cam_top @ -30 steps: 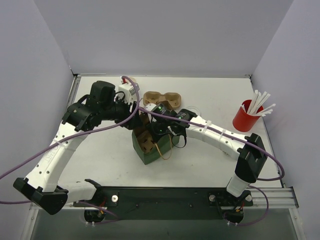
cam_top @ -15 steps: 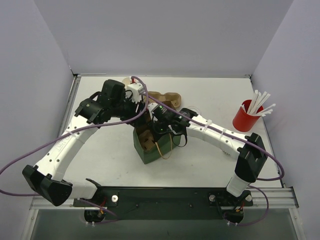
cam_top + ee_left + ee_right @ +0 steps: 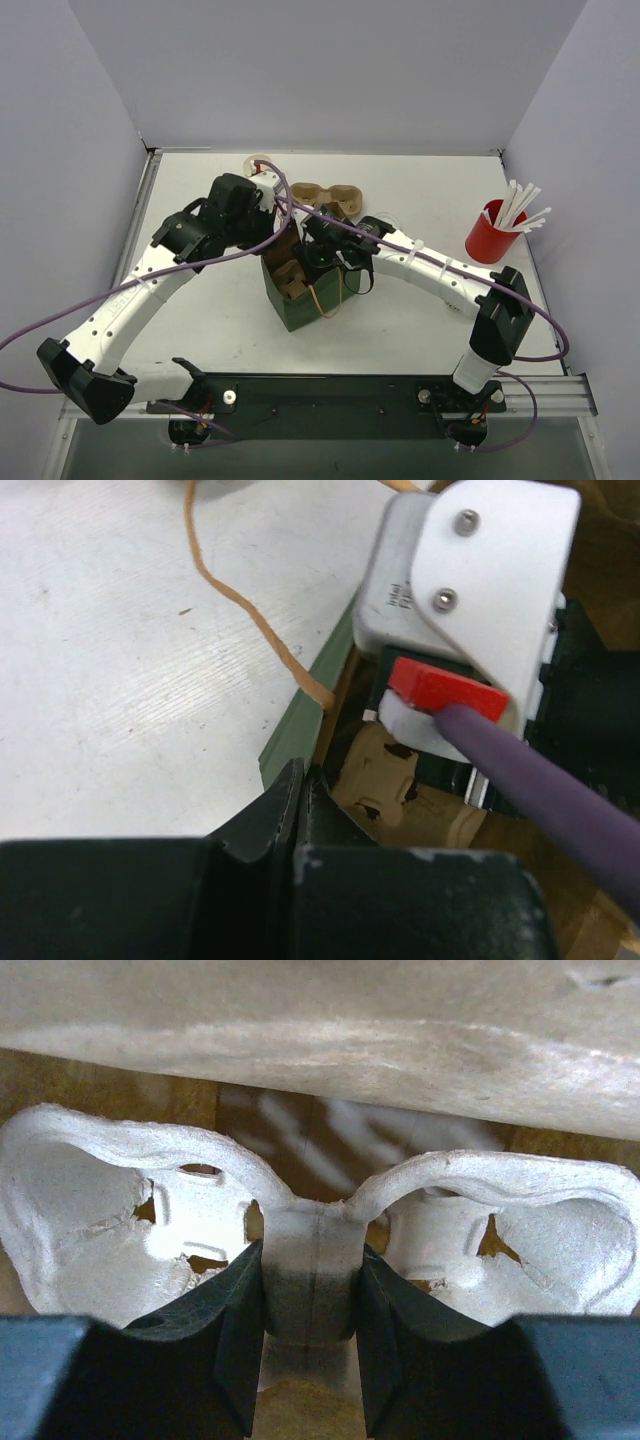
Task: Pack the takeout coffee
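Observation:
A green paper bag (image 3: 300,300) stands open mid-table with a brown cup carrier (image 3: 291,284) inside it. My right gripper (image 3: 311,1290) is down in the bag, shut on the carrier's (image 3: 310,1250) narrow middle bridge, an empty cup hole on either side. My left gripper (image 3: 303,785) sits at the bag's far-left rim (image 3: 300,715), jaws pressed together on the bag's wall. One open cup (image 3: 259,161), tan inside, stands at the table's back edge behind my left wrist. No cup sits in the carrier's holes that show.
A second brown carrier (image 3: 322,192) lies on the table behind the bag. A red cup of white straws (image 3: 494,236) stands at the right. The bag's orange handle (image 3: 245,605) loops over the white table. My right wrist housing (image 3: 470,570) crowds the bag's mouth.
My left arm swung right and forward to the bag, and its gripper went from open to shut at the rim. The right arm stayed in the bag.

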Controlling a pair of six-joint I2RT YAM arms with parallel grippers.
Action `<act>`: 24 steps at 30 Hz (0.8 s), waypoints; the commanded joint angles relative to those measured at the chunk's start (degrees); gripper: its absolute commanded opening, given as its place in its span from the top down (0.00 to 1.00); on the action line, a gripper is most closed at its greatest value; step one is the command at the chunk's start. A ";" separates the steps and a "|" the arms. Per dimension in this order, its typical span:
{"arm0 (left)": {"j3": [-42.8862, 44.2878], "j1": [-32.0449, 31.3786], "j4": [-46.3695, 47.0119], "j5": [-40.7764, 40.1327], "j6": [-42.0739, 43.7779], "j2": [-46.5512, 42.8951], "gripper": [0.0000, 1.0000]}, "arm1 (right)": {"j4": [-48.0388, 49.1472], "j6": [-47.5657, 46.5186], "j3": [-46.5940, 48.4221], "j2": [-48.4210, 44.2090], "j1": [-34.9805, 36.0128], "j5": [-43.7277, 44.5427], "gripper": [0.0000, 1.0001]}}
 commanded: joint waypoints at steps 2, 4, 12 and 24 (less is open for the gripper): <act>-1.43 -1.82 5.45 -15.13 -7.20 -5.27 1.00 | -3.26 -1.10 -0.13 -0.76 1.89 0.35 0.74; -1.95 -2.17 6.16 -18.19 -8.26 -6.14 1.00 | -4.14 -1.01 -0.04 -0.76 2.07 0.44 0.74; -6.61 -7.27 10.90 -25.34 -9.57 -8.34 1.00 | -8.09 -1.72 3.39 2.22 2.16 1.23 0.73; -9.26 -8.32 13.20 -23.40 -12.66 -8.35 1.00 | -9.06 -2.68 6.02 5.39 2.25 1.05 0.73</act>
